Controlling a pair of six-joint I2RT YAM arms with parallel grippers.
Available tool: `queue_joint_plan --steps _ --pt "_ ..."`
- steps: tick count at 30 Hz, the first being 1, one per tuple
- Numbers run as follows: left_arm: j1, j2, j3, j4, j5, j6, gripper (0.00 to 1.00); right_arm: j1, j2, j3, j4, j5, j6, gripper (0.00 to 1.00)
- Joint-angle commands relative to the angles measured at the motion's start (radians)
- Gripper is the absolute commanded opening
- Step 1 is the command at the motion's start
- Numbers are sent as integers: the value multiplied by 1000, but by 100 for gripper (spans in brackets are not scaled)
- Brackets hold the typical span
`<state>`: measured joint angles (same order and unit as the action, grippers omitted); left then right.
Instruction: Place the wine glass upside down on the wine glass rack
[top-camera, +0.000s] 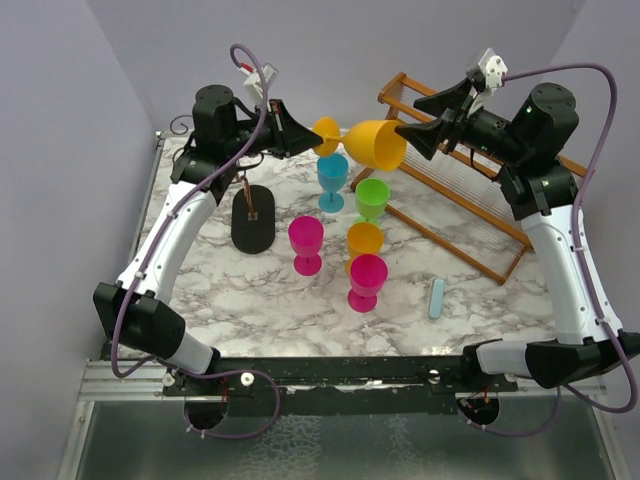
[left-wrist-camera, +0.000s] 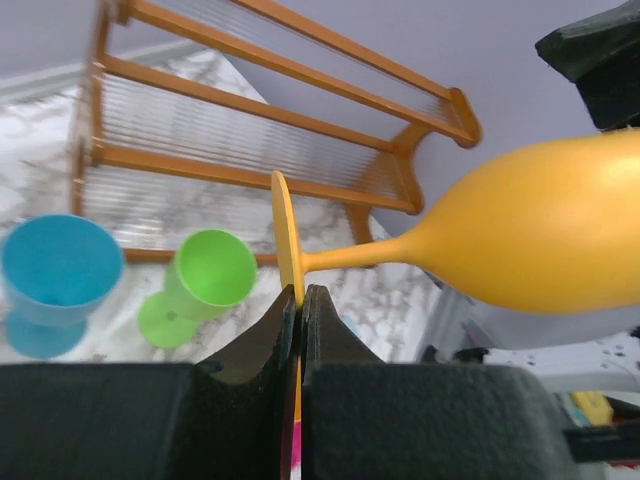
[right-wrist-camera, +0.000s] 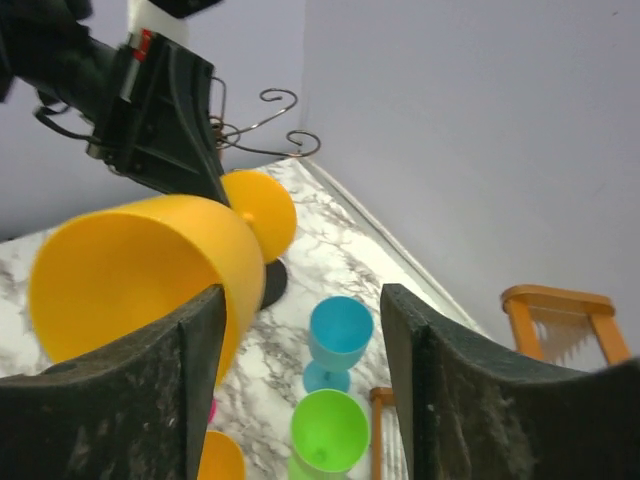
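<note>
An orange wine glass (top-camera: 375, 145) hangs on its side above the back of the table, bowl (left-wrist-camera: 540, 230) pointing right, foot (left-wrist-camera: 285, 225) pointing left. My left gripper (top-camera: 318, 135) (left-wrist-camera: 300, 295) is shut on the edge of that foot. My right gripper (top-camera: 408, 135) (right-wrist-camera: 303, 295) stands open at the bowl's rim (right-wrist-camera: 130, 270): one finger lies against the bowl wall and the other is well clear of it. The wine glass rack has a black oval base (top-camera: 252, 220) on the left of the table. Its curled wire arms (right-wrist-camera: 265, 125) show behind the left arm.
Blue (top-camera: 332, 175), green (top-camera: 372, 197), orange (top-camera: 364, 240) and two pink (top-camera: 306, 240) (top-camera: 367, 278) glasses stand upright under and in front of the held glass. A brown wooden slatted rack (top-camera: 470, 200) fills the back right. A pale blue bar (top-camera: 436, 298) lies front right.
</note>
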<state>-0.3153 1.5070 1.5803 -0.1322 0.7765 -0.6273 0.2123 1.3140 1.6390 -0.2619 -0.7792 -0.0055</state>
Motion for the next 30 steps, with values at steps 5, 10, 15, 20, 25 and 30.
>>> queue_joint_plan --steps 5,10,15,20,25,30 --pt "103 -124 164 -219 -200 336 0 -1 -57 73 -144 163 -183 73" --pt "149 -170 281 -361 -415 585 0 -1 -80 21 -181 249 -309 83" --pt "214 -212 378 -436 -621 766 0 -1 -92 -98 -204 217 -432 85" --pt "276 -245 451 -467 -862 930 0 -1 -111 -226 -234 7 -524 87" --pt "334 -276 445 -430 -1126 1102 0 -1 -139 -360 -199 -164 -557 88" --pt "390 -304 387 -389 -1285 1217 0 -1 -140 -412 -194 -214 -536 88"
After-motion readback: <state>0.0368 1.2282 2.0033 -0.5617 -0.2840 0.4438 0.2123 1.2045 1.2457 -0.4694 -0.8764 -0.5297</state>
